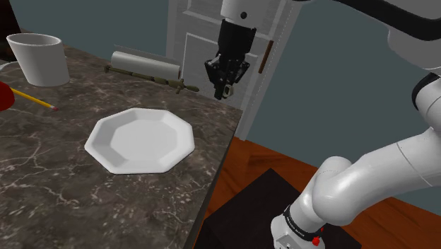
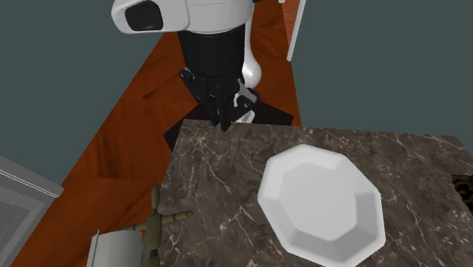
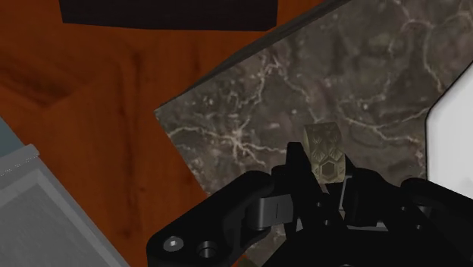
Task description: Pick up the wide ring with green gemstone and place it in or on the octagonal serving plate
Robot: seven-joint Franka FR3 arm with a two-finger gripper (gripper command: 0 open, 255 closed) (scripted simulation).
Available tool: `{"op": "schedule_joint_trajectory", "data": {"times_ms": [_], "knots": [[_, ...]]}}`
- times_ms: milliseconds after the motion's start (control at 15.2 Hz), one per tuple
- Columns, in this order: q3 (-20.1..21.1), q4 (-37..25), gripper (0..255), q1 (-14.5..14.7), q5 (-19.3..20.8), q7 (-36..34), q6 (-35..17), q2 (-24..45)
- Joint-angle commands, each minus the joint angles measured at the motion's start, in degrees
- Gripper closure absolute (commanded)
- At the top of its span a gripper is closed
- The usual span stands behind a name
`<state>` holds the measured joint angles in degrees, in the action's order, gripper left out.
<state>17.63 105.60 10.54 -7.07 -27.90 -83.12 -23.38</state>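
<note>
A wide, olive-green patterned ring (image 3: 324,150) is clasped between my black fingers. My gripper (image 3: 322,180) is shut on it and hangs above the marble table's corner near the edge. In the shoulder view the gripper (image 1: 225,86) hovers over the table's far right corner, up and to the right of the white octagonal plate (image 1: 141,140). From the second exterior view the gripper (image 2: 226,114) is at the table's far edge, and the plate (image 2: 322,203) lies nearer the camera, to the right. A slice of the plate's rim (image 3: 457,136) shows beside the gripper.
A white cup (image 1: 39,59), a yellow pencil (image 1: 34,99) and a red object (image 1: 4,95) sit at the shoulder view's left. A white roll (image 1: 145,64) and an olive rod-like object (image 1: 152,78) lie along the table's back. The dark marble table (image 1: 56,191) ends over a wooden floor (image 1: 261,159).
</note>
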Motion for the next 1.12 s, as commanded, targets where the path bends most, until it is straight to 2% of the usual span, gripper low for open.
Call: {"op": "schedule_joint_trajectory", "data": {"times_ms": [0,132,594,858,1056], "knots": [[-0.07,-2.02,255,-0.08,0.14,-0.08,1.57,0.48],[-0.07,-3.23,255,-0.13,0.23,-0.17,2.42,0.85],[8.4,-12.94,255,2.04,1.41,-11.29,1.82,10.88],[13.36,-20.58,255,4.1,4.45,-18.32,2.26,18.65],[16.79,-27.73,255,6.81,8.26,-23.91,3.4,25.74]]}}
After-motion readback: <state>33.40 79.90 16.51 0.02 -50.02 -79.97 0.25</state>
